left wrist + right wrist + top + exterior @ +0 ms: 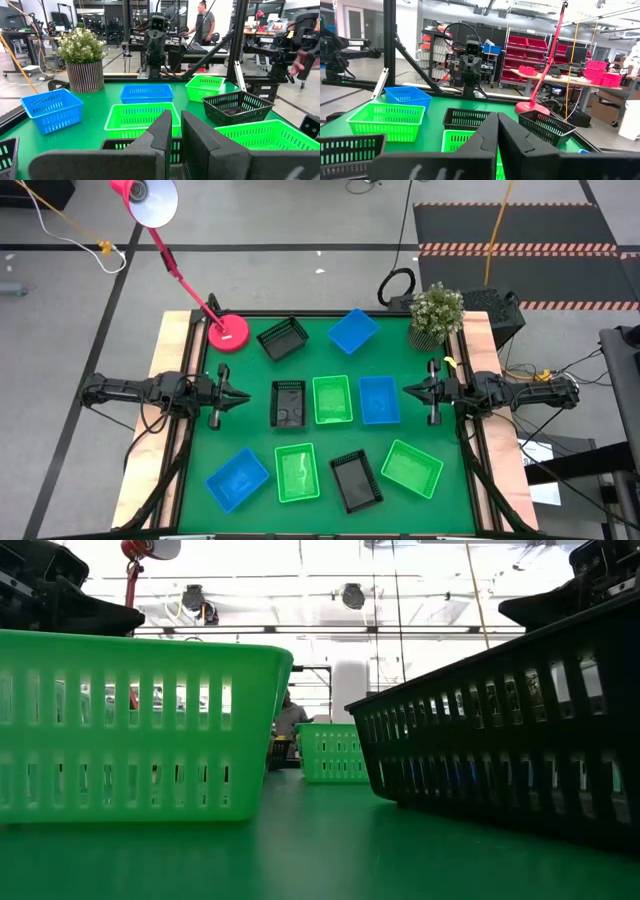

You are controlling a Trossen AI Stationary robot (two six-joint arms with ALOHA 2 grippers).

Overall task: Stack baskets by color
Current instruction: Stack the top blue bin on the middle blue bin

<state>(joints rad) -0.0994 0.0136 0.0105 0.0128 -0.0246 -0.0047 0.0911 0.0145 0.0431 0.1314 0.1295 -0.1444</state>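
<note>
Nine baskets lie unstacked on a green bench (190, 430): three green, three blue, three black.

Nearest row, at the 6 o'clock edge, has four: a blue basket (237, 478) at 7 o'clock, a green basket (296, 472), a black basket (356, 481), and a second green basket (411, 468) at 5 o'clock.

Middle row has three, just beside each other: black (288, 403), green (332, 399), blue (379, 399).

Far row has two: a black basket (283, 338) at 11 o'clock and a blue basket (353, 330) at 12 o'clock.

The left gripper (240, 397) waits at 9 o'clock, fingers nearly together, gripping nothing. The right gripper (410, 390) waits at 3 o'clock, fingers closed, empty.

A pink lamp base (228, 333) sits at 10 o'clock; a potted plant (436, 313) at 1 o'clock.
</note>
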